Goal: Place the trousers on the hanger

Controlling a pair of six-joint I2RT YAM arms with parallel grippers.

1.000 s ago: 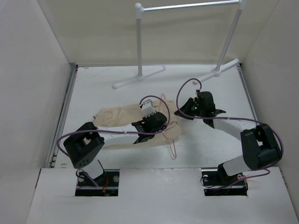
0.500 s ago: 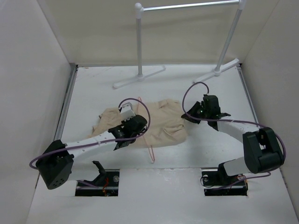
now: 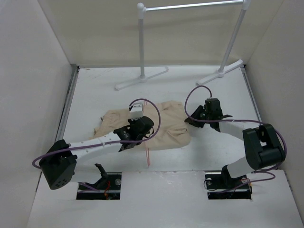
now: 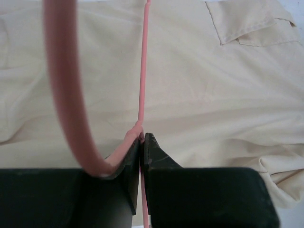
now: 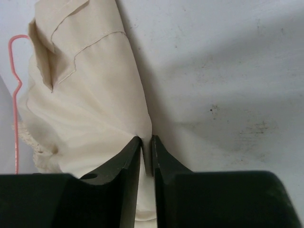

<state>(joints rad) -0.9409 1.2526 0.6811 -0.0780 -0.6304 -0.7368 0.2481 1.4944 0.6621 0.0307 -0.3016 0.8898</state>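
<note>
Light beige cloth cargo trousers (image 3: 171, 128) lie rumpled and spread out mid-desk on the white desk (image 3: 95, 95). They are well apart from the white tubular rack w/ metal rail (image 3: 141, 42), which stands at the far side. The thin pink wire hanger (image 4: 141, 71) runs over the cloth. In the top view a short bit of its wire pokes out past the trousers' near edge onto the desk.

Left gripper (image 4: 142, 137): sits over the left-centre of the trousers. Jaws are closed tight on the hanger wire, which runs straight out from btwn the tips and away across the fabric. A pocket flap (image 4: 242, 23) shows at upper right of that wrist view.

Right gripper (image 5: 146, 140): sits at the trousers' right edge, low to the desk. Jaws are nearly together w/ only a narrow slit btwn them, and the cloth edge meets the tips right at that slit. Can't tell whether the fabric is pinched or just touching. In the right wrist view there is bare desk to the right of the tips and trousers to the left. Hanger wire w/ a small bend shows along the far left edge.
</note>
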